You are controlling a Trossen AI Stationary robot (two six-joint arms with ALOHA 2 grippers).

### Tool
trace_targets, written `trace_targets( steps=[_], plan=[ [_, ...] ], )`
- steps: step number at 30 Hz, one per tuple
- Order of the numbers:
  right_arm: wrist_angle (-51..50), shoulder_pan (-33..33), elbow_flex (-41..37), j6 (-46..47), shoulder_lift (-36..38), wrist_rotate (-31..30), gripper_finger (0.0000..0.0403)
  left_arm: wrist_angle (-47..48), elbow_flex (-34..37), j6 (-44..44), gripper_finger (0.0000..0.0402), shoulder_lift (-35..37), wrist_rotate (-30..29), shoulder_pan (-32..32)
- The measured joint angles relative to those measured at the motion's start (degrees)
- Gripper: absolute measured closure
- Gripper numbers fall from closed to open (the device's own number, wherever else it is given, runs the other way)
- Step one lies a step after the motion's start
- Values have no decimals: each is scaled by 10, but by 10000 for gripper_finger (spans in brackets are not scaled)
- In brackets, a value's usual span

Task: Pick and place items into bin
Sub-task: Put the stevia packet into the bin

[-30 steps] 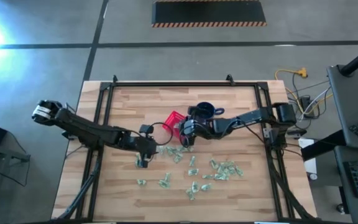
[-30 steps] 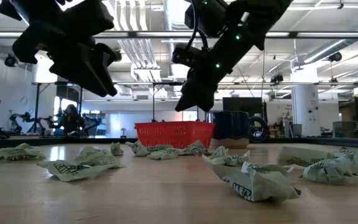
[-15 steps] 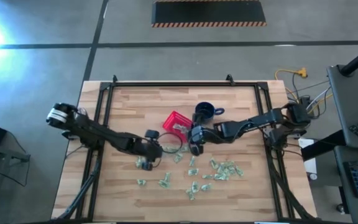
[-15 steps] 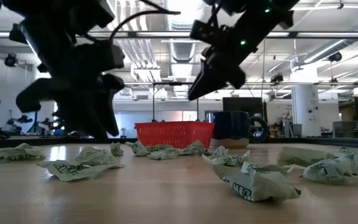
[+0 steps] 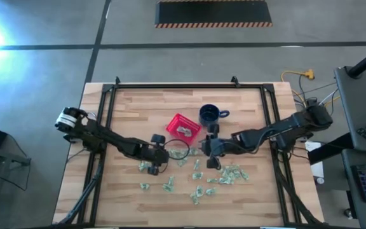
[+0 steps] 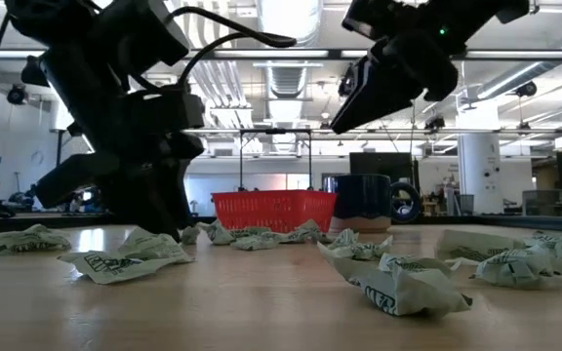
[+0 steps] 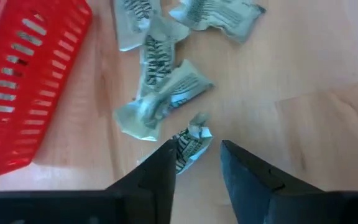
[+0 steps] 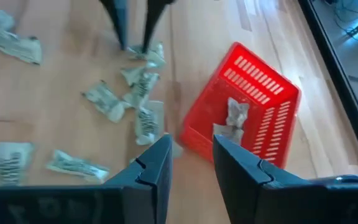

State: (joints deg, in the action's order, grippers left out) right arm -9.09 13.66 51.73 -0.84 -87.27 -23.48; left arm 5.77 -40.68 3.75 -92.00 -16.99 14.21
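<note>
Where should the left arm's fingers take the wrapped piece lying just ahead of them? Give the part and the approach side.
Grip the wrapped piece across its crumpled middle, coming straight down from above. It lies flat on the table, and the left gripper already has its open fingers either side of it. A neighbouring piece lies close, so a low sideways approach looks awkward.

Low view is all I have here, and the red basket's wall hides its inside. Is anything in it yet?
Observer: Yes. The right wrist view shows pale wrapped pieces lying inside the red basket.
Operator: The left gripper looks low near the table. Is it on a piece?
Observer: The left gripper is open, with one wrapped piece just ahead of the gap between its fingers, not yet pinched.
Operator: And the right gripper?
Observer: From above, the right gripper is open and empty, out over the scattered pieces in front of the dark blue mug, away from the basket.
</note>
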Motion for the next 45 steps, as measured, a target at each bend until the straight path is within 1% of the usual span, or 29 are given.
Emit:
trace_targets(
  steps=[5,7,14,17,19,23,26,32,35,37,40,44,45],
  plan=[
    [-2,23,-17,9,16,0,308,3,1,0,373,9,-6,-1],
    [-1,31,-22,15,18,0,312,8,1,0,394,11,-4,-1],
    [-19,44,-34,52,21,0,326,9,1,3,399,42,-3,0],
    [-28,45,-34,66,20,0,331,7,-3,27,400,69,-5,0],
    [-29,45,-35,69,20,-1,334,7,-7,46,400,85,-31,0],
    [-30,45,-35,70,20,0,334,-11,-12,108,401,114,-109,-11],
    [-29,45,-35,73,20,0,331,-47,-12,159,401,124,-122,-31],
    [-32,45,-35,99,20,0,325,-124,-12,218,401,105,-116,-97],
    [-49,46,-36,116,20,9,326,-148,-13,237,401,84,-97,-130],
    [-49,46,-36,122,20,24,328,-152,-19,241,401,68,-86,-148],
    [-40,46,-38,129,20,30,329,-178,-26,238,401,44,-84,-174],
    [-5,46,-48,129,18,33,330,-187,-38,238,396,21,-84,-194],
    [9,46,-52,128,18,43,330,-185,-41,238,390,18,-84,-197]
  ],
)
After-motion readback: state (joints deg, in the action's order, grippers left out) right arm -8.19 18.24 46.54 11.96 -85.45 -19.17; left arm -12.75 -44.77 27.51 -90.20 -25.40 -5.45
